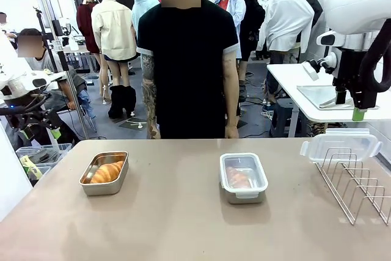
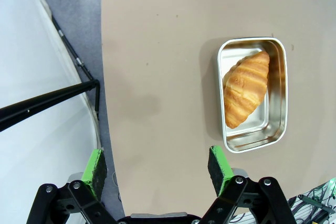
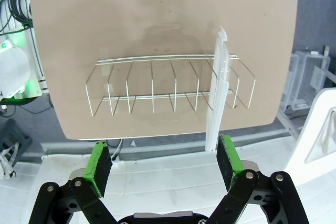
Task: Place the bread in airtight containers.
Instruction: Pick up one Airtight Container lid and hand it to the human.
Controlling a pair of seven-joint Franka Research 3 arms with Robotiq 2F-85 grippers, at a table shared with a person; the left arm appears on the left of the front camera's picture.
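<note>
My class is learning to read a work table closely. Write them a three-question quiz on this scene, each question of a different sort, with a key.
1. True or false: the left tin has its lid on.
2. Where is the spare lid? A) flat on the table B) standing in the wire rack C) in the person's hand
3. Fill in: each tin holds one ____.

Key:
1. False. It is open, with a croissant showing inside.
2. B.
3. Croissant. The second one lies under the lid of the closed tin.
</note>
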